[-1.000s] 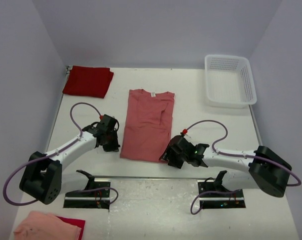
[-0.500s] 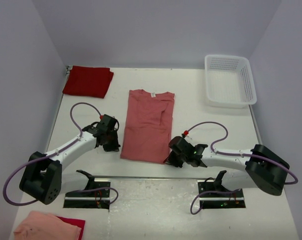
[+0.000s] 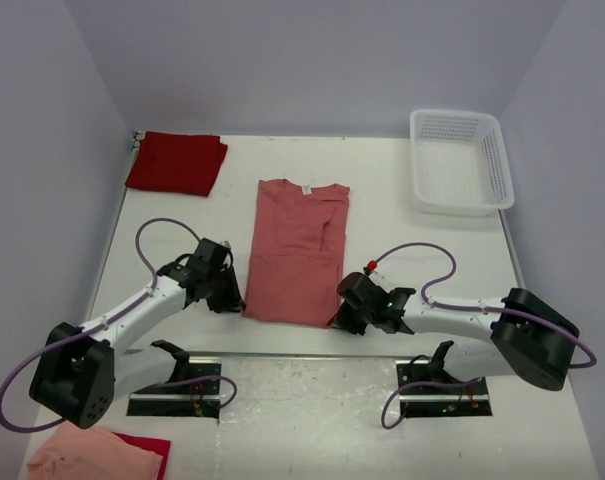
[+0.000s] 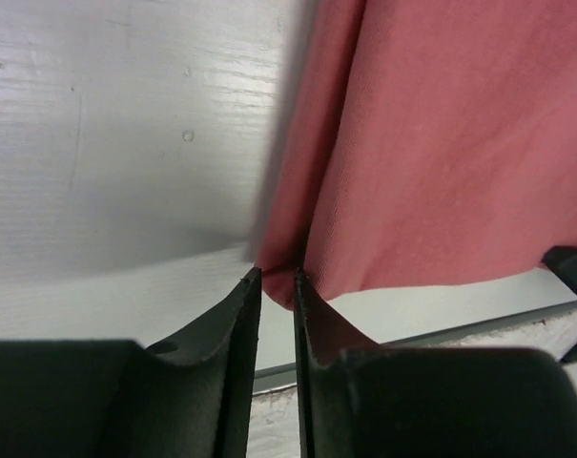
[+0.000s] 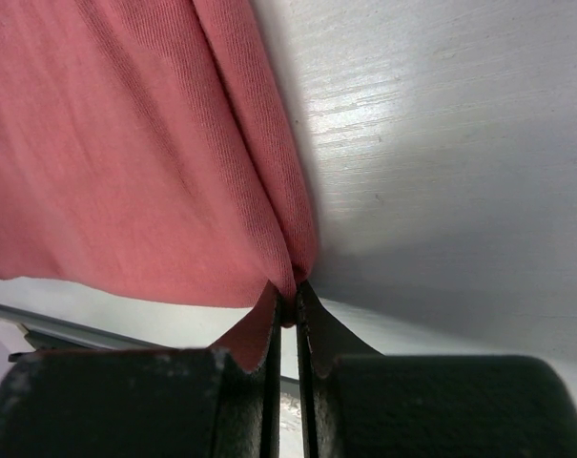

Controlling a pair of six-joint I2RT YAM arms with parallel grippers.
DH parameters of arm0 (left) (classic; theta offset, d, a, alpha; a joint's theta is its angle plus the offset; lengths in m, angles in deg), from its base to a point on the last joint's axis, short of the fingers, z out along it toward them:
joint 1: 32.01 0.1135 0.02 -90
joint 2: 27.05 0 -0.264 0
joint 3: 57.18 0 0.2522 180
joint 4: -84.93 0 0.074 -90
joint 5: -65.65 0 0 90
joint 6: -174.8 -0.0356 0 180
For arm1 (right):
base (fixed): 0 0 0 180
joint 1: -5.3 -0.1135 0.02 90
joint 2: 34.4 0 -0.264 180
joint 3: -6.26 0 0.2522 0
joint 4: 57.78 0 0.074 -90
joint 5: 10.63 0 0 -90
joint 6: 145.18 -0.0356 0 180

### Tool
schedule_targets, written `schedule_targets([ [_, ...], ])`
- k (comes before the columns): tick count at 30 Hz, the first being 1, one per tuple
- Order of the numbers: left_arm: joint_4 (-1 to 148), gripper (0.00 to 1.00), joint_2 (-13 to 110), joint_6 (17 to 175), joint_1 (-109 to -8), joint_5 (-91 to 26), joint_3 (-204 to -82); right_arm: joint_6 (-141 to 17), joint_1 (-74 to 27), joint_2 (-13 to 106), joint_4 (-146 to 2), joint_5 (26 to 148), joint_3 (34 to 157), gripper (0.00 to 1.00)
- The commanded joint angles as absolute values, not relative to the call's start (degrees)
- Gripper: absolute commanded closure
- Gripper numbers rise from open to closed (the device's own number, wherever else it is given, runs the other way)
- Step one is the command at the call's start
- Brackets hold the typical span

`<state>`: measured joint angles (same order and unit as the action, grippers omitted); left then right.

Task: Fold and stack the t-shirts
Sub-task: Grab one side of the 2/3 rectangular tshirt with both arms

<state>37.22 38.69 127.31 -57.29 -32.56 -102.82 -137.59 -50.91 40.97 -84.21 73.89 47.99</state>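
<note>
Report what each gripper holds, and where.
Right gripper pinches the salmon t-shirt by its near right hem corner. Left gripper sits at the near left corner, jaws slightly apart; grip cannot be told.

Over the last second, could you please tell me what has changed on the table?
The right gripper closed on the near right corner of the salmon shirt. The left gripper moved toward the near edge, to the shirt's near left corner. Its fingers stand slightly apart, and whether it holds the cloth is unclear. The salmon shirt, the folded red shirt and the basket stayed put.
</note>
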Motion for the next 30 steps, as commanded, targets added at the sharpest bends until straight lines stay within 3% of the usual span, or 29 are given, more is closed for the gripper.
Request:
schedule_targets([
  [1, 39.17, 0.78, 33.70, 131.72, -57.50, -36.39, -101.36, -135.43, -50.86, 44.26, -93.26, 68.38, 44.28, 1.00],
  [8, 39.27, 0.71, 31.67, 133.67, -57.50, -37.36, -100.04, -135.25, -50.86, 43.21, -92.90, 68.29, 43.84, 1.00],
  [21, 31.80, 0.69, 28.42, 135.34, -57.50, -26.47, -103.99, -134.99, -50.86, 43.12, -92.55, 68.56, 43.49, 1.00],
  [22, 31.88, 0.60, 27.80, 135.25, -57.50, -26.46, -104.25, -135.07, -50.86, 43.12, -92.55, 68.56, 43.49, 1.00],
  [23, 31.88, 0.59, 27.62, 135.25, -57.50, -26.81, -104.25, -134.99, -50.86, 43.12, -92.46, 68.64, 43.31, 1.00],
  [30, 35.57, 0.59, 28.24, 135.08, -57.50, -32.96, -101.01, -134.90, -50.86, 43.21, -92.46, 68.82, 43.66, 1.00],
])
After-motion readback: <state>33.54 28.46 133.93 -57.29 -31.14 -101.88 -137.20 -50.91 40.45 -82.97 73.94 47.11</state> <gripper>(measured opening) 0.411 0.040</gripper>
